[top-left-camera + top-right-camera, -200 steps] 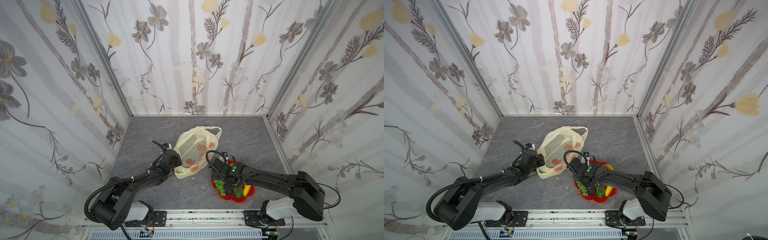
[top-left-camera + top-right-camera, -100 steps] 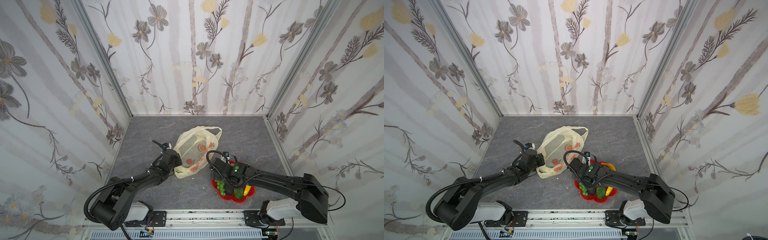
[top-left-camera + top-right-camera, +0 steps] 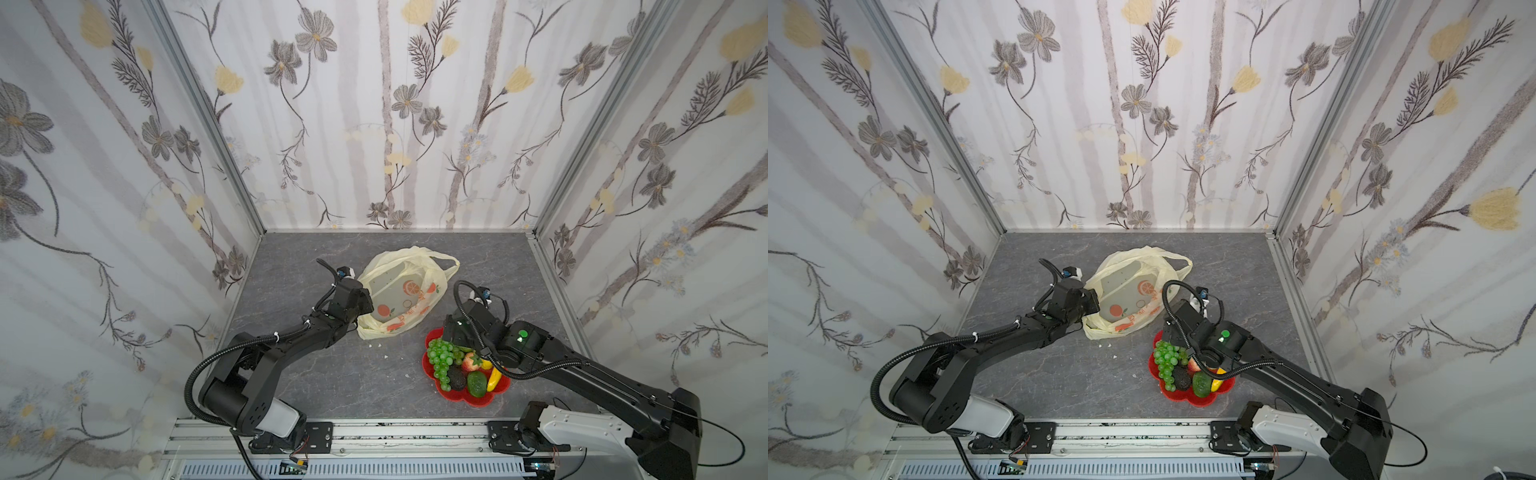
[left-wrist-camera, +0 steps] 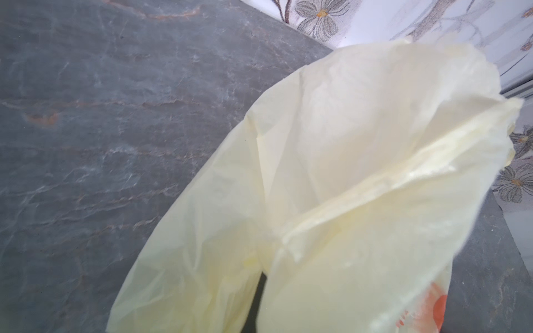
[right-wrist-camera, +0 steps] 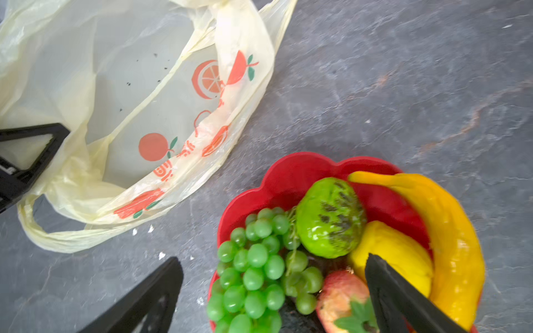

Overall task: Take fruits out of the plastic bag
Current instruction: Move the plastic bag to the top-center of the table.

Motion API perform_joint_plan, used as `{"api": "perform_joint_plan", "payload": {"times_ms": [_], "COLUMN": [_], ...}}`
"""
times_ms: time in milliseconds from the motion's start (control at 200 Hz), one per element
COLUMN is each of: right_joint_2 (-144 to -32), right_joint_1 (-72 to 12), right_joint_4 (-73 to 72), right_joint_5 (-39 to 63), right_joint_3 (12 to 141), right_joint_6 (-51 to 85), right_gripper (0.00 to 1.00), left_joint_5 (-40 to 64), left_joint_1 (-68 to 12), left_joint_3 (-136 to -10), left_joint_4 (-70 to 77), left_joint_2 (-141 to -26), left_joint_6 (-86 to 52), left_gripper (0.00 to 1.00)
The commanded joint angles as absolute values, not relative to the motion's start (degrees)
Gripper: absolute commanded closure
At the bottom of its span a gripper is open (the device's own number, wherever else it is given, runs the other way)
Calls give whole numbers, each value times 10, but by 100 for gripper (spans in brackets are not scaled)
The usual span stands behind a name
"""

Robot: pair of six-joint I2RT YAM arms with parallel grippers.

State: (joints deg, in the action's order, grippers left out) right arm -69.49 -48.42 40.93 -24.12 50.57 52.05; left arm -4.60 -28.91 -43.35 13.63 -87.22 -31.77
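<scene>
The pale-yellow plastic bag (image 3: 405, 286) (image 3: 1133, 286) (image 5: 115, 115) lies slack mid-table, its inside showing no fruit. My left gripper (image 3: 368, 301) is shut on the bag's edge; in the left wrist view the bag (image 4: 346, 173) covers the jaws. The fruits sit in a red dish: a grape bunch (image 3: 442, 359) (image 5: 253, 268), a strawberry (image 5: 343, 299), a green avocado (image 5: 330, 217), a dark avocado (image 3: 456, 379), a banana (image 5: 450, 230) and a yellow lumpy fruit (image 5: 395, 253). My right gripper (image 3: 451, 332) (image 5: 274, 259) hangs open just above the grapes, holding nothing.
The red flower-shaped dish (image 3: 457, 401) (image 5: 288, 167) stands at the front right, close to the bag's lower corner. Small white crumbs (image 3: 386, 356) dot the grey stone tabletop between bag and dish. Papered walls close in three sides.
My right gripper's jaws have spread wider over the dish and it has moved a little to the right. The left arm and the bag have moved a little forward and to the right.
</scene>
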Motion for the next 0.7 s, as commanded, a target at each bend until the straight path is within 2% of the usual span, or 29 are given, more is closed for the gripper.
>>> {"api": "perform_joint_plan", "payload": {"times_ms": [0,220,380,555,694], "right_joint_2": [-655,-534,-472,-444,-431], "right_joint_1": [-427,-297,-225,-198,-197], "right_joint_4": [410,355,351,350,355], "right_joint_5": [-251,-161,-115,-93,-92], "right_joint_3": [479,380,327,294,269], "right_joint_6": [484,464,467,480,510], "right_gripper": [0,0,0,0,0], "left_joint_5": [-19,39,28,-3,-39], "left_joint_1": [-288,-289,-291,-291,-295], "left_joint_3": [-501,-696,-819,-903,-939], "left_joint_4": [118,45,-10,-63,-98], "left_joint_2": [-920,-1069,-1156,-1204,-1204], "left_joint_6": [-267,-218,-189,-164,-156], "left_gripper": [100,99,92,73,43]}}
